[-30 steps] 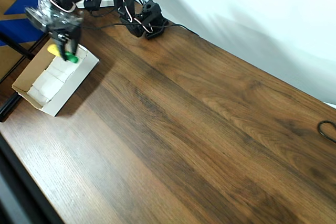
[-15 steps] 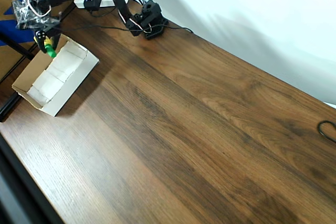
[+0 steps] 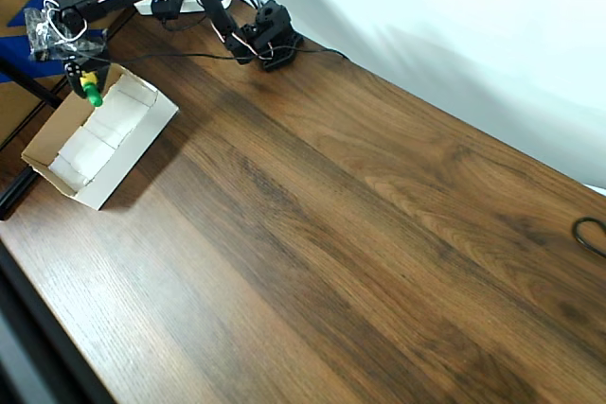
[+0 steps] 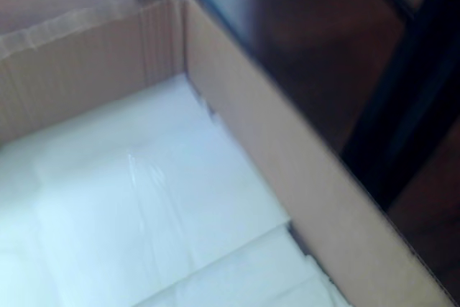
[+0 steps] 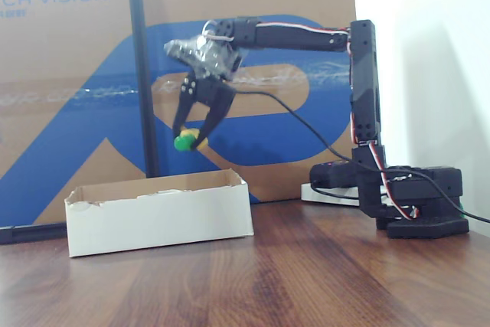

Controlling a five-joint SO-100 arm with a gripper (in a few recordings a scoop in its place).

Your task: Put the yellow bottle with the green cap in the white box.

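Overhead view: against half a second ago, my pincer (image 3: 80,80) has barely shifted; a second ago it sat further over the white box (image 3: 99,142). It grips the yellow bottle with the green cap (image 3: 90,89) above the box's far end, long axis slanted, cap toward the box.

Wrist view: white box floor and tan wall, blurred.

Fixed view: pincer (image 5: 193,137) clamped on the bottle (image 5: 186,140), held clear above the box (image 5: 158,214) on the worktop (image 5: 306,281); cap faces the camera.

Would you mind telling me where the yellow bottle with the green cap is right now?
The yellow bottle with the green cap is held in the gripper, raised above the white box in the fixed view, near the box's upper end at the overhead view's top left.
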